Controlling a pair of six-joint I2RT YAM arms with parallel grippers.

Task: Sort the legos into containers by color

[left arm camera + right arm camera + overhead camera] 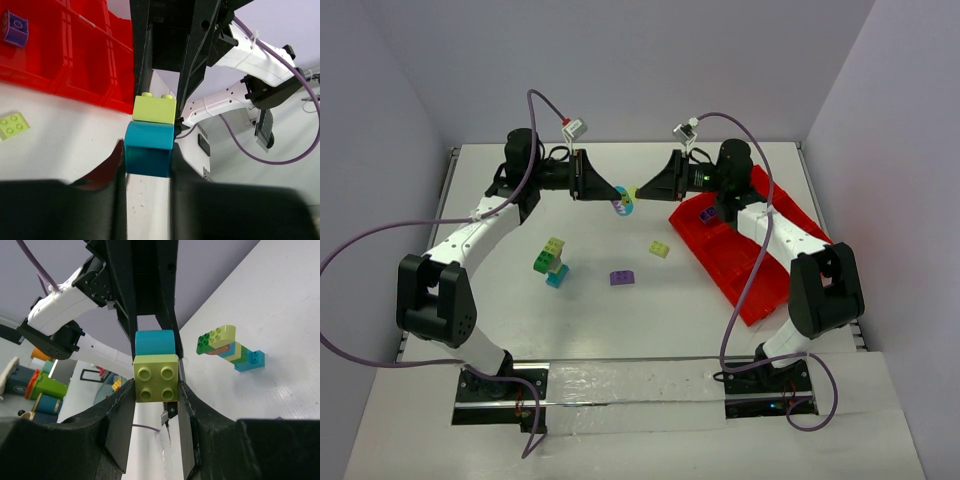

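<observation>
right gripper (155,390): both fingers squeezing the yellow brick (155,378), one on each side, its four studs facing the camera
teal brick (155,346): stuck right onto the far side of the yellow one, touching it
left gripper (155,336): comes in from the top, a black finger on either side of the teal brick, pinching it
stack (230,349): off to the right on the white table (285,310), well apart from the held pair; green at one end, pale yellow next to it, teal at the other end
left arm (62,300): white link, upper left
background: blurry colourful stuff lower left, can't tell what it is
</observation>
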